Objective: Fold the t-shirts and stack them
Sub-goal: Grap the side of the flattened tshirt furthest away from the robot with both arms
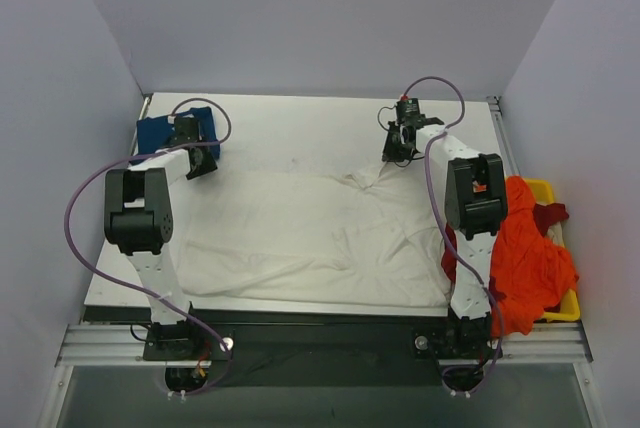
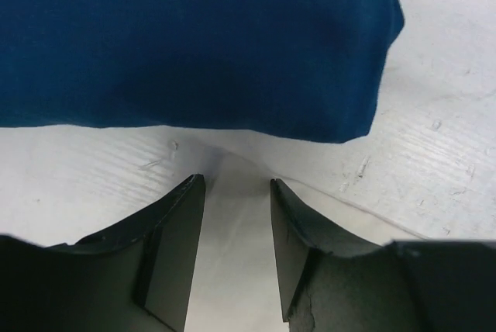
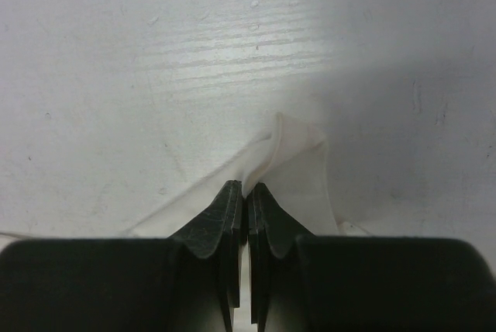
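Observation:
A cream t-shirt (image 1: 300, 233) lies spread over the middle of the table. My right gripper (image 1: 396, 151) is shut on a far corner of it; in the right wrist view (image 3: 246, 187) a peak of cream cloth (image 3: 291, 153) rises from between the closed fingers. My left gripper (image 1: 200, 161) is at the shirt's far left corner, its jaws apart (image 2: 236, 181) with cream cloth (image 2: 232, 247) lying between them. A folded dark blue t-shirt (image 1: 155, 133) lies just beyond it at the back left, filling the top of the left wrist view (image 2: 194, 37).
A yellow bin (image 1: 560, 248) stands off the table's right edge, with an orange t-shirt (image 1: 525, 263) spilling over it and a dark red one (image 1: 550, 215) behind. The right arm's upright link (image 1: 472, 198) stands beside it. Walls close in the back and sides.

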